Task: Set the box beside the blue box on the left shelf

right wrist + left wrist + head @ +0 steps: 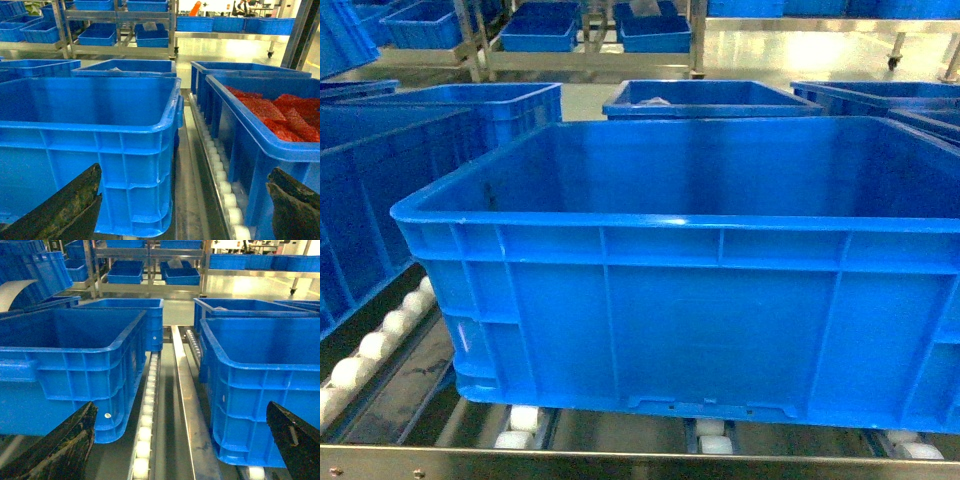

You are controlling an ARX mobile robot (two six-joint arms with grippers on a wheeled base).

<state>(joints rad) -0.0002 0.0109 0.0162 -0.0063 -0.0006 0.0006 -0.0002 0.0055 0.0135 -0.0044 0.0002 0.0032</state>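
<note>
A warehouse floor lined with metal racks of blue crates stretches behind, glossy under bright light. Nearest, the left shelf [620,462] shows its silvery riveted front edge and white rollers, and the box [700,300] sits on those rollers just behind that edge, upright, filling most of the head view. In each wrist view the dark fingers of the left claw [180,440] and the right claw [185,205] stand spread wide at the frame corners, gripping nothing, with the box's corners between or ahead of them. To its left, across one roller lane, stands the neighbouring blue box [370,190]; to its right a crate of red material [280,115] (contents unclear). The placement looks essentially done, so the next move probably calls for drawing both arms straight back without nudging the box.
</note>
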